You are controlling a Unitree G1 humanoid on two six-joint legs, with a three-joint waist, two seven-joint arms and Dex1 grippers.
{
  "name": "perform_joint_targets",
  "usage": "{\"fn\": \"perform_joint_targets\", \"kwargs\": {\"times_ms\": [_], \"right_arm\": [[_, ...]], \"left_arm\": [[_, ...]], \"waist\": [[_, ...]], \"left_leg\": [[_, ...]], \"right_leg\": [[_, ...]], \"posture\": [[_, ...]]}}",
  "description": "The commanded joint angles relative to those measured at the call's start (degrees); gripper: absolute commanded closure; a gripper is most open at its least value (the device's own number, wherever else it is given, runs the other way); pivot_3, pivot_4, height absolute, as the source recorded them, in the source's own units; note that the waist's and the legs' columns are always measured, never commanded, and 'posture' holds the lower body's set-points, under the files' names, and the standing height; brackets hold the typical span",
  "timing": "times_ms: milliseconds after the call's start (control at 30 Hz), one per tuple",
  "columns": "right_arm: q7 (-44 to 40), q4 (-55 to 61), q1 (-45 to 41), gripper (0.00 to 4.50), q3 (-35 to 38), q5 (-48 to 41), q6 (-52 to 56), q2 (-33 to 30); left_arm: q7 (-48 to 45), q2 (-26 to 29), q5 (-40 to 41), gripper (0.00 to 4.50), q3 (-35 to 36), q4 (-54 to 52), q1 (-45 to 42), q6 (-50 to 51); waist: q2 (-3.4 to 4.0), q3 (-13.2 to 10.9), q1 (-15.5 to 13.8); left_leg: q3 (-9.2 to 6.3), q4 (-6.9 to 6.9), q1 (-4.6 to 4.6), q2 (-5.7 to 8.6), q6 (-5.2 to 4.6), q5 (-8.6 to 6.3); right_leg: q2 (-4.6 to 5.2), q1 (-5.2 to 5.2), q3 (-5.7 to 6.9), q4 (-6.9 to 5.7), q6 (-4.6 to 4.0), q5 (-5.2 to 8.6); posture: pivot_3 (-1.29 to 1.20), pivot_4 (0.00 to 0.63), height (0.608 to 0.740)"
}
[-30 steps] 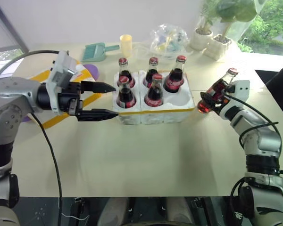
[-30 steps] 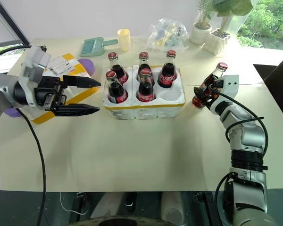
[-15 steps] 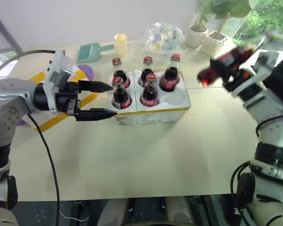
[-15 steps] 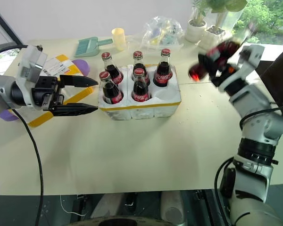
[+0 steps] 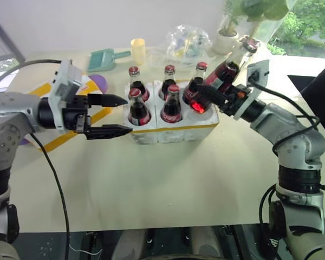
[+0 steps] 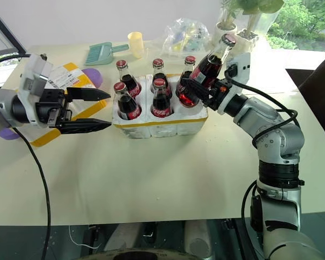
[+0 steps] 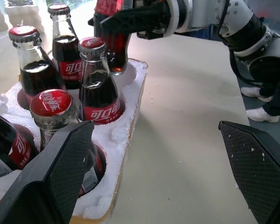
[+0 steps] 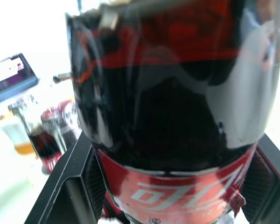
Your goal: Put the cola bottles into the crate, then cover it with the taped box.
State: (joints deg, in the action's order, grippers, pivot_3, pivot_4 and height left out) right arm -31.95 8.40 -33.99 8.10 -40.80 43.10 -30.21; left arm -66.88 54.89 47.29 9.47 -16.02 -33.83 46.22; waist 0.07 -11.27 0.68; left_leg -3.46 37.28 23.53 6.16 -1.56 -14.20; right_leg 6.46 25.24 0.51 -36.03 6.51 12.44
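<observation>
The crate [image 5: 173,133], a low white tray with a yellow band, sits mid-table with several cola bottles [image 5: 171,105] upright in its wells. My right gripper [image 5: 206,93] is shut on one more cola bottle [image 5: 223,72], held tilted with its base just over the crate's front right well [image 7: 127,78]. My left gripper [image 5: 130,115] stands open at the crate's left end, fingertips close to the nearest bottle [image 7: 51,114]. The taped box [image 6: 70,76] lies behind my left gripper, partly hidden by it.
Along the back of the table are a green dustpan [image 5: 105,58], a yellow cup [image 5: 137,50], a clear plastic bag [image 5: 187,42] and potted plants [image 5: 230,38]. A purple object [image 5: 100,82] lies beside the taped box. The near half of the table is bare.
My right gripper has carried its bottle up and to the left, from beside the crate's right end to above its front right well. The left gripper has stayed put.
</observation>
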Motion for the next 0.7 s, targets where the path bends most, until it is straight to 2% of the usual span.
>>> {"fn": "perform_joint_targets", "kwargs": {"times_ms": [33, 167, 300, 400, 433, 567, 700], "right_arm": [[-4.70, 1.66, -0.64, 1.66, -0.94, 1.87, -3.81, -1.62], [-10.83, -0.84, -1.63, 1.66, -6.94, 9.42, -9.43, -4.72], [-12.61, -6.39, -4.54, 1.66, -11.47, 15.43, -13.54, -3.58], [-13.02, -9.94, -7.13, 0.21, -11.97, 16.31, -12.50, -1.91], [-13.32, -10.56, -7.67, 0.10, -11.99, 16.59, -12.33, -1.69], [-15.00, -10.62, -9.36, 0.10, -10.18, 16.06, -10.68, -2.62], [-19.15, -7.10, -10.25, 0.10, -4.13, 8.61, -3.24, -6.89]], "left_arm": [[0.53, 1.16, 1.44, 0.00, 3.00, -1.43, 0.21, 0.25], [0.91, 1.56, 1.42, 0.00, 3.47, -1.51, 1.11, -0.07], [1.34, 1.57, 1.77, 0.00, 3.52, -1.90, 1.50, -0.14], [1.52, 1.47, 1.81, 0.00, 3.47, -1.92, 1.46, -0.11], [1.54, 1.48, 1.84, 0.00, 3.47, -1.90, 1.39, -0.08], [1.91, 1.73, 2.03, 0.00, 3.88, -1.98, 1.48, 0.24], [2.79, 2.86, 2.43, 0.00, 6.04, -3.01, 3.48, 1.11]], "waist": [[0.00, 0.00, 0.03], [0.00, 0.00, 0.10], [-0.02, -0.01, 0.17], [-0.03, 0.00, 0.44], [-0.04, 0.01, 0.39], [-0.05, 0.01, -0.09], [-0.06, -0.01, -0.08]], "left_leg": [[0.00, 0.00, 0.00, 0.00, 0.00, 0.00], [0.03, 0.00, -0.01, -0.01, 0.00, 0.00], [0.03, 0.00, -0.01, -0.02, 0.00, 0.00], [0.06, 0.01, -0.03, -0.03, 0.08, 0.04], [0.07, 0.01, -0.03, -0.04, 0.07, 0.04], [0.05, 0.00, -0.05, -0.03, 0.08, 0.04], [0.06, 0.03, -0.03, 0.00, 0.09, 0.05]], "right_leg": [[0.00, 0.00, 0.00, 0.00, 0.00, 0.00], [-0.01, 0.01, -0.01, -0.01, 0.00, 0.00], [-0.03, 0.02, -0.01, -0.01, 0.00, 0.00], [-0.02, 0.01, -0.04, -0.01, 0.00, -0.01], [-0.02, 0.01, -0.04, -0.01, 0.00, -0.01], [-0.03, 0.01, -0.04, -0.04, 0.00, -0.01], [0.00, -0.02, -0.04, -0.01, 0.00, -0.01]], "posture": [[0.00, 0.150, 0.740], [0.00, 0.150, 0.740], [0.00, 0.150, 0.740], [0.00, 0.150, 0.740], [0.00, 0.150, 0.740], [0.00, 0.150, 0.740], [0.00, 0.150, 0.740]]}}
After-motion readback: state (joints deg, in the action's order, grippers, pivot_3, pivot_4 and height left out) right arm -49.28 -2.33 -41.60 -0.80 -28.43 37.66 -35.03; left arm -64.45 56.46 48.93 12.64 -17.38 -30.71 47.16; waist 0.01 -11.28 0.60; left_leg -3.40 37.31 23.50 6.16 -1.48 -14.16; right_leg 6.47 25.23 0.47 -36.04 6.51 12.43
